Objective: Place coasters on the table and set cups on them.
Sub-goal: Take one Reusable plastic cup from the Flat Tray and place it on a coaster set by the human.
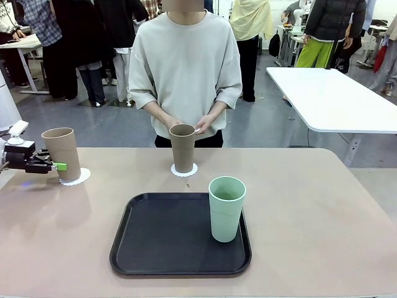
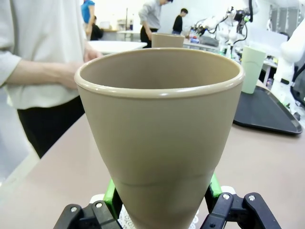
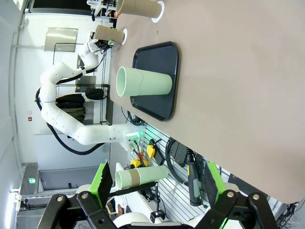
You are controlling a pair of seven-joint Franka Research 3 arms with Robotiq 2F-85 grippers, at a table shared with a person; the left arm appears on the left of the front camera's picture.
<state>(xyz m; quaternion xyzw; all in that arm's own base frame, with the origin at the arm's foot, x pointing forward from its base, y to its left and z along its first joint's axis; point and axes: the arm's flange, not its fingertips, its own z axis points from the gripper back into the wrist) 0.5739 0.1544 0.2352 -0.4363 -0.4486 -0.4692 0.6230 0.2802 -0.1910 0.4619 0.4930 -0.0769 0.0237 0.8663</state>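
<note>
My left pincer is pinching the tan cup low down, cup sitting on a coaster; my right pincer is spread wide, holding nothing.

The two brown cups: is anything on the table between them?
Nothing; the front view shows bare table between the left brown cup and the middle brown cup.

Front faces across table – left wrist close on tan cup, right wrist sideways; all share tray.
</note>
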